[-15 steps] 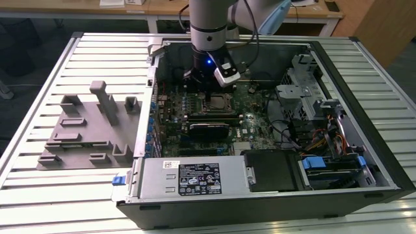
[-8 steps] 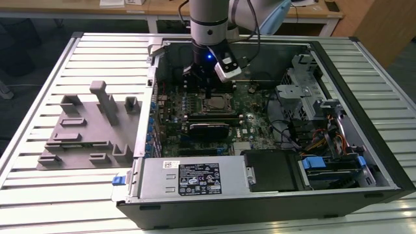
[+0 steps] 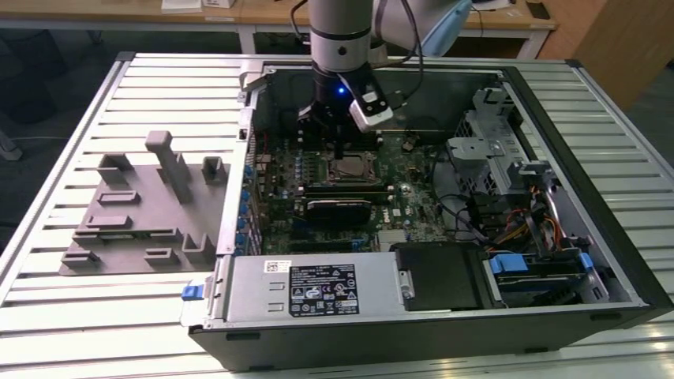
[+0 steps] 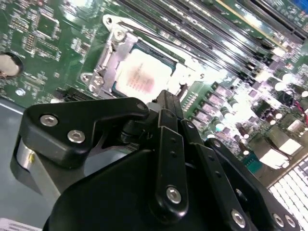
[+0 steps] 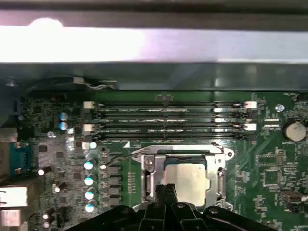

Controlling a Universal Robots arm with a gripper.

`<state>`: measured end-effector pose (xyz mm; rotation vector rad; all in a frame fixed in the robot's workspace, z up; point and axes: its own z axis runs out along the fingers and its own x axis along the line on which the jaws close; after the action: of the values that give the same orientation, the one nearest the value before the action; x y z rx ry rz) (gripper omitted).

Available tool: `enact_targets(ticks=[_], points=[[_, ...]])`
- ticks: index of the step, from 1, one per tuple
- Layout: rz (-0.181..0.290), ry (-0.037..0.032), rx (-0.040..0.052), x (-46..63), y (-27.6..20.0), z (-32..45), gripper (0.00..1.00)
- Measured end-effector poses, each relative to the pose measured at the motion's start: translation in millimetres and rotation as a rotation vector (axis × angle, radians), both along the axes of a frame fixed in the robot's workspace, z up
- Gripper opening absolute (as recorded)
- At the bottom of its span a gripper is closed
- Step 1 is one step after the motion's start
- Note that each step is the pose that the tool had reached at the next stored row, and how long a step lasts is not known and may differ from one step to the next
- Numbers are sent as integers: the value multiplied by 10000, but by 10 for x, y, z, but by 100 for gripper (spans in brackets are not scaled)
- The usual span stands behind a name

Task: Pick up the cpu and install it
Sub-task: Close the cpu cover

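The gripper (image 4: 168,100) hangs just above the socket (image 5: 150,166), over one edge of it. Its two fingers (image 5: 162,192) look pressed together, and nothing is pinched between them. I cannot tell if the tips touch anything below.

The cpu (image 5: 188,177) lies flat inside the socket, with its pale metal top facing up and the metal frame of the socket around it on all sides. A thin wire lever stands out from one side of the socket.

The socket sits on the green motherboard (image 5: 269,144), and four long memory slots (image 5: 166,120) run just beside the socket.

The motherboard is the floor of the open case (image 3: 421,341). In the same case, well apart from the socket, there is a grey power supply (image 3: 316,288) and a bundle of cables (image 3: 495,213).

Outside the case, toward the exterior view's left of the socket, a grey fixture (image 3: 137,229) rests on the slatted table (image 3: 63,316).
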<state>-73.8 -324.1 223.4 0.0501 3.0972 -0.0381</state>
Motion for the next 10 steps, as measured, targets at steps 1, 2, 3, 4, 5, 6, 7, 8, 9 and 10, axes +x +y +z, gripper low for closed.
enact_targets(ticks=[1, 2, 3, 4, 5, 6, 7, 8, 9, 10], points=[[-2, 0, -2, 25, 0, 0, 11], [-4, 0, -3, 53, 0, 0, 11], [-7, 0, -5, 85, 0, 0, 11], [-10, 0, -7, 116, 0, 0, 11], [-10, 0, -9, 150, 0, 0, 11], [-11, 0, -10, 179, 0, 0, 11], [-13, 0, -11, 202, 0, 0, 11], [-14, 0, -12, 218, 0, 0, 11], [-12, 1, -14, 224, -1, 1, 11], [-13, 1, -15, 224, -1, 1, 11]])
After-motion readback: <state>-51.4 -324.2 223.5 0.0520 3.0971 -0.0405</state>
